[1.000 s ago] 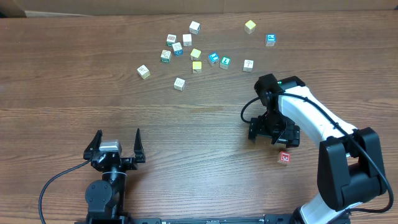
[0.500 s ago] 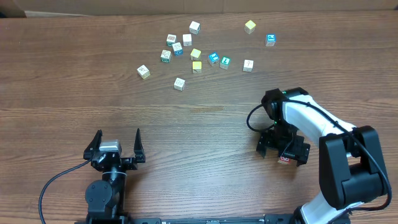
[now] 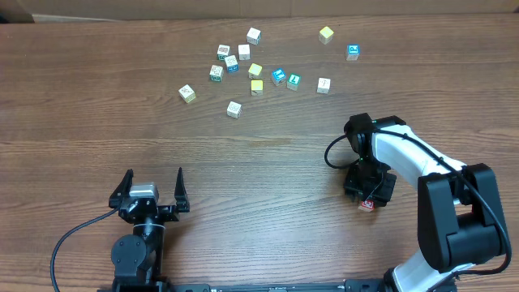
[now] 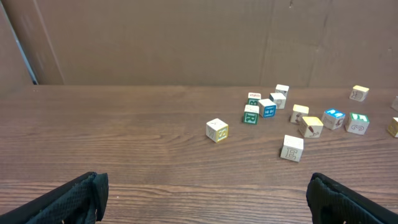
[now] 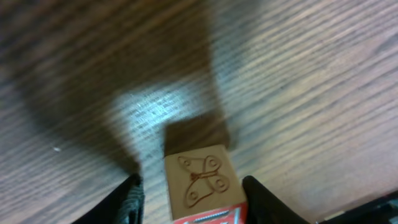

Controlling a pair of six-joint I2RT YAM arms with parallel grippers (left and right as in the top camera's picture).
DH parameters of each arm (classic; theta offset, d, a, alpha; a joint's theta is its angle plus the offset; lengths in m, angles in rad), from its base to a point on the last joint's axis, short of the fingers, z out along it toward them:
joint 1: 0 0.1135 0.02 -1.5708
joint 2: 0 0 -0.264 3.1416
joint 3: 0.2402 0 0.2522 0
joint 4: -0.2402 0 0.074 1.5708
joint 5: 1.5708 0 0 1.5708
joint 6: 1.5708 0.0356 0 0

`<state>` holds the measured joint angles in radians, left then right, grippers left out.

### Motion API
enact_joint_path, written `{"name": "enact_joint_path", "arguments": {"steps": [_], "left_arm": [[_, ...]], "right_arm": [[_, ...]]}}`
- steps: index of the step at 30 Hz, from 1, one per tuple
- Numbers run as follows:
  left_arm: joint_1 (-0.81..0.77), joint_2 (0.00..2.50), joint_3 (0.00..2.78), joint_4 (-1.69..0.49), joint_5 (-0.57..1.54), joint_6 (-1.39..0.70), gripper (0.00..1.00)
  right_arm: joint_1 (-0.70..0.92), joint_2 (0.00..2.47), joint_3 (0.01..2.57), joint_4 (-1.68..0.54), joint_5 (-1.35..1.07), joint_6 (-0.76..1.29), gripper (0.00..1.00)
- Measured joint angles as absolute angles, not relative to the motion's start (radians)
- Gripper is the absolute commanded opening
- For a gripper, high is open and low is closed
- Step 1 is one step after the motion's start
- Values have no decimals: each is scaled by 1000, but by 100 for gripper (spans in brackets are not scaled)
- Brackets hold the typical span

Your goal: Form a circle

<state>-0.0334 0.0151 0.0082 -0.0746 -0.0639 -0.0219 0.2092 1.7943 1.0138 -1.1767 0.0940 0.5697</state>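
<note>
The red-marked cube (image 3: 370, 203) sits on the bench (image 3: 268, 162) at the near right, well apart from the other pale printed cubes (image 3: 244, 52) scattered along the far side, so no circle exists yet. The right fingers (image 5: 127, 198) straddle this cube, roughly half closed. In the right wrist view one finger looks to be against the cube's side, while a strip of bench shows between the cube and the other finger, so I cannot tell whether they have hold of it. The main risk is an off-centre grasp. If one finger meets the cube first, it could push or twist the cube sideways, leaving a corner pinch that slips on the lift. The cube also sits at the bottom edge of that view, so how deep the grasp is stays hidden. A shallow one could drop it on the long carry. At the far side, blue-faced cubes (image 3: 278, 76) and yellow cubes (image 3: 256, 85) lie among the pale ones, and a careless placement could knock them. The left fingers (image 4: 74, 199) stand fully apart, empty, near the front edge.
</note>
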Motion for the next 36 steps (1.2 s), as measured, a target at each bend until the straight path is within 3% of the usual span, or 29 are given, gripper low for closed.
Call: {"name": "enact_joint_path", "arguments": {"steps": [13,22,36], "left_arm": [[-33,15,8,-75,-64,-22,100],[-33,15,8,-75,-64,-22,99],[-33,15,8,-75,-64,-22,100]], "right_arm": [[209,1794,1014,-1064,24,454,41],[209,1794,1014,-1113,10,443,49],[209,1794,1014,-1042,-42,440,34]]}}
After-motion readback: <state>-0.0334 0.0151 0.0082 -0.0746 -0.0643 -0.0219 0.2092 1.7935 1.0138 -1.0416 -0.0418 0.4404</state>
